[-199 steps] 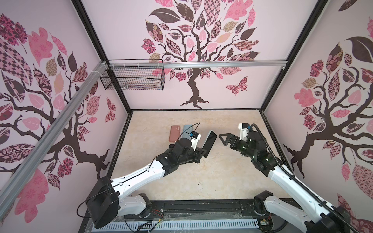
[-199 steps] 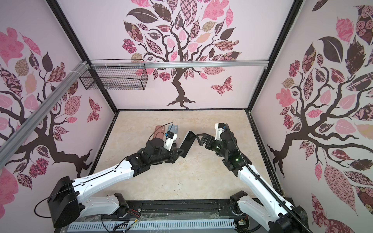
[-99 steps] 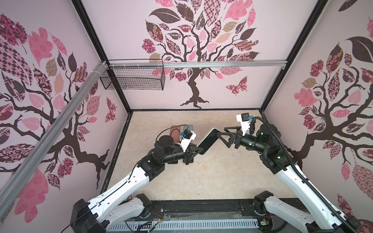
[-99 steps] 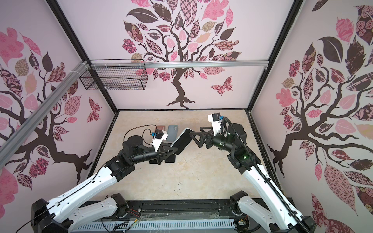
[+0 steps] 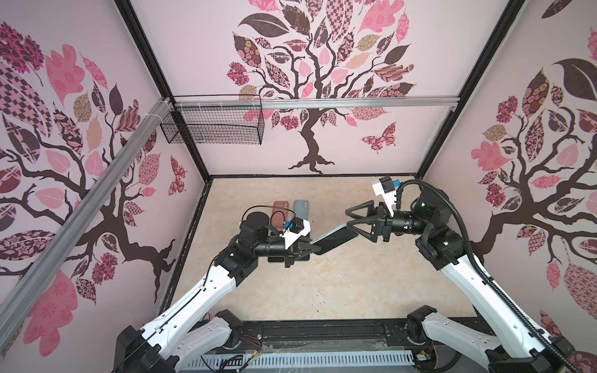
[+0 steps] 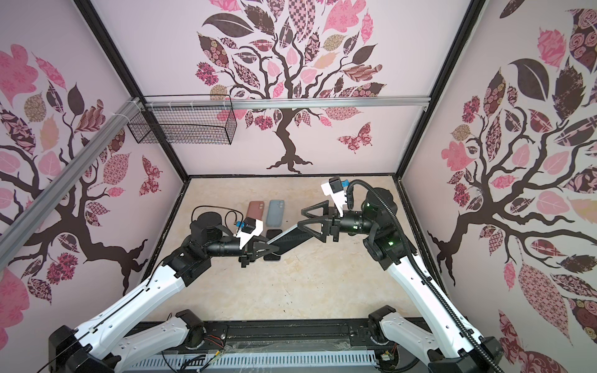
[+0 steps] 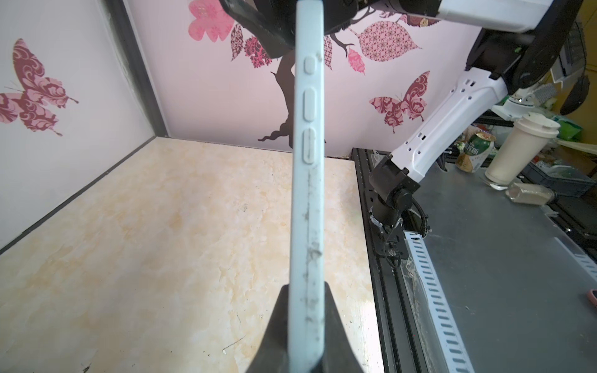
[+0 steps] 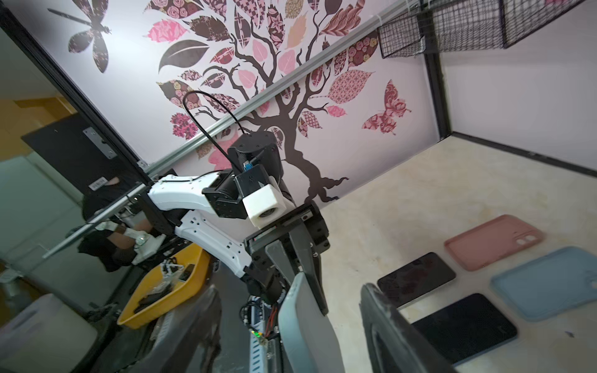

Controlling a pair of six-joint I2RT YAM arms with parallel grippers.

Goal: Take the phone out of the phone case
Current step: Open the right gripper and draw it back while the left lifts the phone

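a booth with pale pink walls covered in tree and butterfly decals, over a marbled beige tabletop (image 5: 323, 290). at its middle, raised off the surface, the left gripper (image 5: 310, 250) is clamped tight on the near-left end of a pale blue phone case (image 7: 308, 193), its fingers (image 7: 336, 339) pressing the two broad faces. the phone (image 5: 334, 237) sits inside it, dark side up in both top views. the case slopes up to the right, where the right gripper (image 5: 349, 219) straddles its far end. those jaws stand apart, one finger (image 8: 384, 326) on each side of the case. the right wrist view shows a gap on both sides, so nothing is pinched there yet.

what is new: a second ago the right gripper hung apart from the phone with its jaws spread, and the left arm held the phone steeper. since then both arms have risen and the right jaws have come in around the free end. this looks like the set-up for peeling: one arm anchors the case and the other is about to take hold, so removal has not begun.

further out, on the tabletop beyond the left arm, lie a pink case (image 5: 279, 210), a grey-blue case (image 5: 300, 210) and two bare black phones (image 8: 416, 277). a wire basket (image 5: 213, 129) hangs on the far-left wall.
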